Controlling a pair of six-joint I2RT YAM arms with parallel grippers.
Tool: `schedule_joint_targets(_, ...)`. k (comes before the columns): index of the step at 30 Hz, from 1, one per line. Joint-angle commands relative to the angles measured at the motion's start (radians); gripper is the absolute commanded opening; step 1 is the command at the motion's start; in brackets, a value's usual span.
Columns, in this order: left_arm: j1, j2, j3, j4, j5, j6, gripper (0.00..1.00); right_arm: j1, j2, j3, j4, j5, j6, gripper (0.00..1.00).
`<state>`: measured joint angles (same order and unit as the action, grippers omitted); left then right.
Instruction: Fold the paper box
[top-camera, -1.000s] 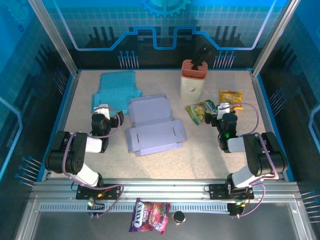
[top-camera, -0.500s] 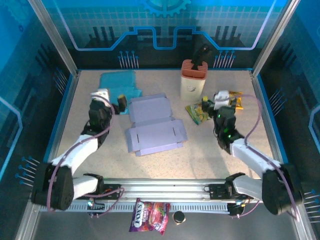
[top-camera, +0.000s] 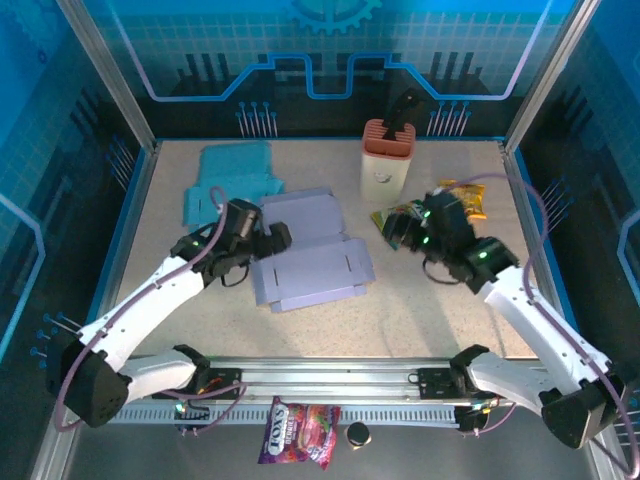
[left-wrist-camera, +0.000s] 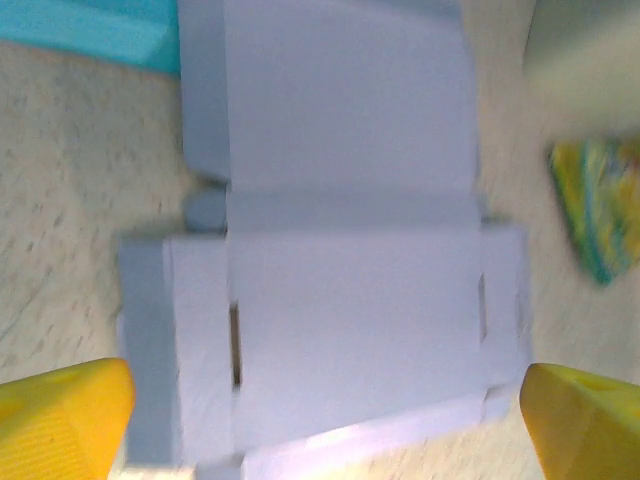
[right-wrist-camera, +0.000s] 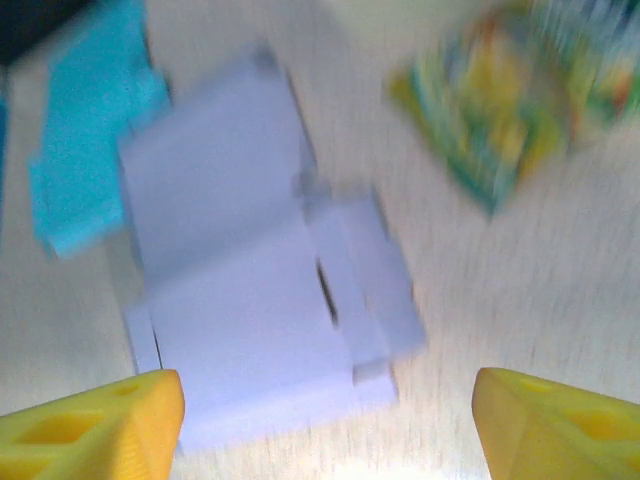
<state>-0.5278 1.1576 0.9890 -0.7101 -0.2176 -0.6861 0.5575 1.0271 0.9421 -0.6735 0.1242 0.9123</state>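
From above, we are seeing the lavender paper box (top-camera: 310, 262) lying flat and unfolded in the middle of the table, between the two arms. The left gripper (top-camera: 264, 240) is hanging at the box's left edge, and the right gripper (top-camera: 400, 231) is hanging by a green snack packet (top-camera: 412, 213) to the box's right. A teal box (top-camera: 232, 178) is lying flat at the back left.

Through the left wrist we are looking straight down on the paper box, and the yellow fingers (left-wrist-camera: 62, 412) are standing wide apart.

The right wrist view is blurring, but its fingers (right-wrist-camera: 95, 425) are also standing well apart, with the paper box lying beyond them.
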Motion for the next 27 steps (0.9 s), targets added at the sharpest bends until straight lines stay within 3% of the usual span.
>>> schedule_joint_targets(1, 0.015, -0.003, 0.037, -0.283, -0.157, 0.054, 0.99, 0.065, -0.015, -0.055, -0.006, -0.070, 0.168, 0.77)
schedule_joint_targets(3, 0.072, -0.021, -0.007, -0.205, -0.075, 0.075, 0.99, 0.079, 0.006, -0.098, 0.041, -0.115, 0.200, 0.77)
schedule_joint_targets(5, 0.224, -0.017, -0.076, -0.079, 0.210, 0.042, 0.99, 0.103, 0.028, -0.136, 0.094, -0.139, 0.241, 0.76)
schedule_joint_targets(7, 0.349, 0.015, -0.137, 0.027, 0.434, -0.030, 0.85, 0.132, 0.033, -0.180, 0.163, -0.148, 0.289, 0.75)
schedule_joint_targets(9, 0.411, 0.055, -0.166, 0.102, 0.530, -0.065, 0.76, 0.155, 0.039, -0.229, 0.251, -0.155, 0.338, 0.74)
schedule_joint_targets(12, 0.453, 0.146, -0.147, 0.148, 0.576, -0.041, 0.69, 0.161, 0.061, -0.266, 0.329, -0.168, 0.384, 0.72)
schedule_joint_targets(15, 0.486, 0.286, -0.070, 0.101, 0.601, -0.002, 0.54, 0.160, 0.084, -0.295, 0.390, -0.174, 0.420, 0.72)
schedule_joint_targets(18, 0.476, 0.344, -0.053, 0.108, 0.647, -0.033, 0.53, 0.143, 0.095, -0.345, 0.458, -0.165, 0.464, 0.71)
schedule_joint_targets(23, 0.402, 0.271, -0.108, 0.164, 0.668, -0.136, 0.54, 0.056, 0.115, -0.453, 0.632, -0.197, 0.541, 0.71)
schedule_joint_targets(27, 0.420, 0.317, -0.075, 0.142, 0.629, -0.102, 0.47, -0.001, 0.136, -0.487, 0.717, -0.207, 0.560, 0.70)
